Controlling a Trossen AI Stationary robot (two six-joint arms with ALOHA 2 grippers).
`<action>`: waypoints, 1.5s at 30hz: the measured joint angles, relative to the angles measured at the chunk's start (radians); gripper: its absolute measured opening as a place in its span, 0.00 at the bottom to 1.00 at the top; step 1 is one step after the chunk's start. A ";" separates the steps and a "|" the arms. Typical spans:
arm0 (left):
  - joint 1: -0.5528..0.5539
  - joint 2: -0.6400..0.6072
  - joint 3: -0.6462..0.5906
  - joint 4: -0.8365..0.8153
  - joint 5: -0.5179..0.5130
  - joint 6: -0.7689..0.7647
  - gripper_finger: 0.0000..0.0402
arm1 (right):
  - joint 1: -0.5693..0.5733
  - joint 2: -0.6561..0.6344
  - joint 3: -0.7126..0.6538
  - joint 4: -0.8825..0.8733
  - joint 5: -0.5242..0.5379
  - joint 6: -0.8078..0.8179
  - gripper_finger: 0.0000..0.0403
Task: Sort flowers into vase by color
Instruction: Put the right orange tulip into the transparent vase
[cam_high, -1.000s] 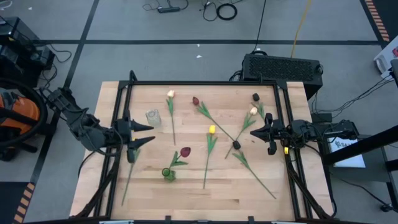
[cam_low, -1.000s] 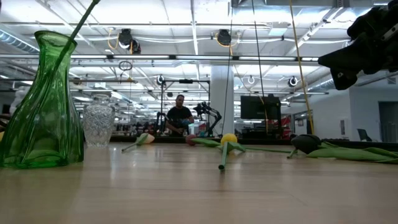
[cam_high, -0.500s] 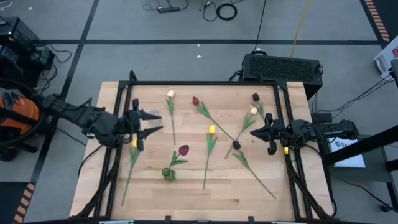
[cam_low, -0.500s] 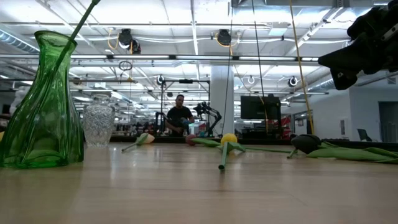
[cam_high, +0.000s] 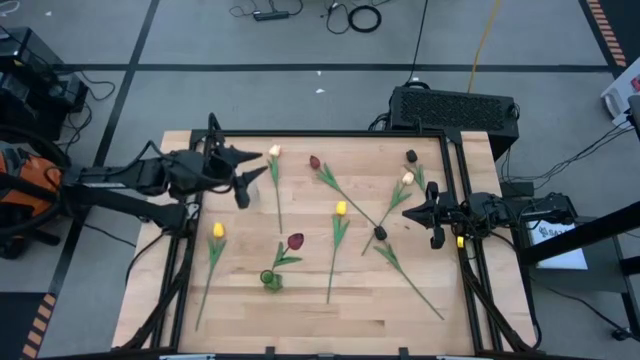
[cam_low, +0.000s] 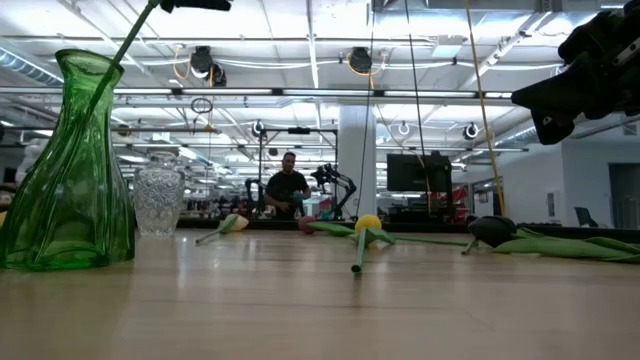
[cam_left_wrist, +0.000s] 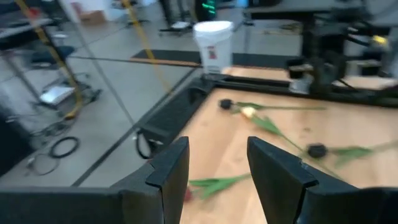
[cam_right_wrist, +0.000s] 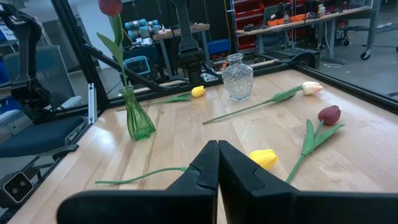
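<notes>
Light wooden table (cam_high: 300, 310) bearing green-stemmed tulips: a dark red head (cam_high: 297, 242) above the green glass vase (cam_high: 270, 280), yellow heads (cam_high: 217, 231) left and (cam_high: 341, 208) right of it, a clear patterned vase (cam_right_wrist: 237, 78) beyond.

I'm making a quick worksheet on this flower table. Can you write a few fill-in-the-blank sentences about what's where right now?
1. The one flower already standing in the green vase has a dark ____ head.
2. The clear glass vase holds ____ flowers.
3. The left gripper hangs with its fingers ____, holding nothing.
4. The right gripper waits at the table's right side with its fingers ____.

Missing words: red; no; open; shut
</notes>
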 joint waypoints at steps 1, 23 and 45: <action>0.011 0.003 0.000 0.007 -0.012 0.000 0.43 | 0.000 0.000 0.000 0.000 0.000 0.000 0.00; 0.067 0.033 0.000 0.012 -0.055 -0.002 0.43 | 0.000 0.000 0.000 0.024 0.001 0.012 0.00; 0.067 0.033 0.000 0.011 -0.055 0.000 0.43 | 0.000 0.583 0.523 -0.095 0.701 -0.024 0.00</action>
